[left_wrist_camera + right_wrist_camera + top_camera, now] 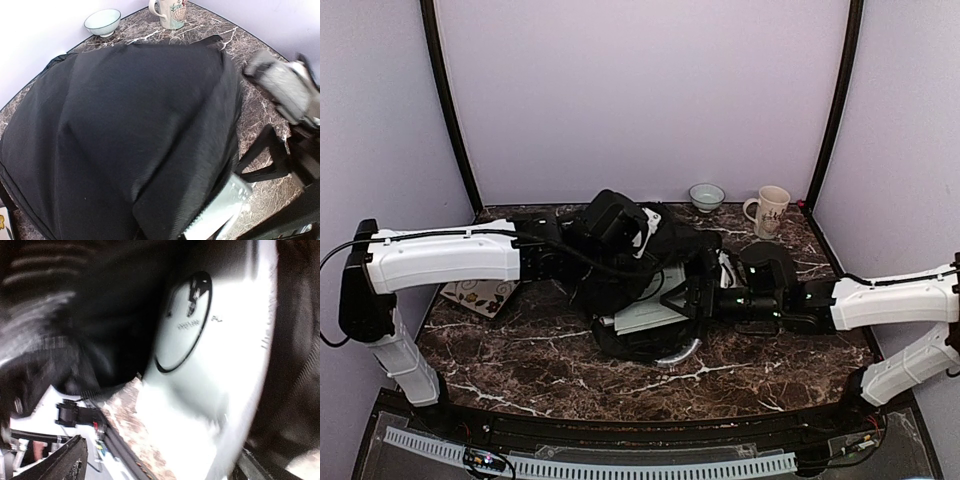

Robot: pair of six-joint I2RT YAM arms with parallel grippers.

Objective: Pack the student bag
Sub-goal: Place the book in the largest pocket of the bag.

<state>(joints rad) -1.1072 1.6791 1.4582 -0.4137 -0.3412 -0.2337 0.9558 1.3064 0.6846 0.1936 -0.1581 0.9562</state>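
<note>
Lying in the middle of the marble table (520,370), the student bag (140,125) is spreading out as a large black heap between the two arms. The left gripper (632,240) is resting on the bag's top. Its fingers are not showing in its own view, but it is closed tight, and the fabric is tenting up toward the wrist camera, so it is probably pinching the top panel to hold the mouth open. A white book (645,317) is sitting part way into that mouth on the near side, with its pale cover poking out from under the black cloth. The right gripper (698,303) is pointing straight at it. The wrist picture is blurred, yet its fingers are standing far apart at the lower corners, gripping nothing, with the book's cover lying just ahead of them. Judging from this, packing is roughly midway: one book is going in but is not fully seated. A patterned book (480,296) is waiting on the table under the left arm, well apart from the opening. A small bowl (706,196) and a mug (768,211) are standing behind the bag near the back wall, out of the way. The sagging fabric and the crowding of both arms around the opening are looking like the main hindrance.
</note>
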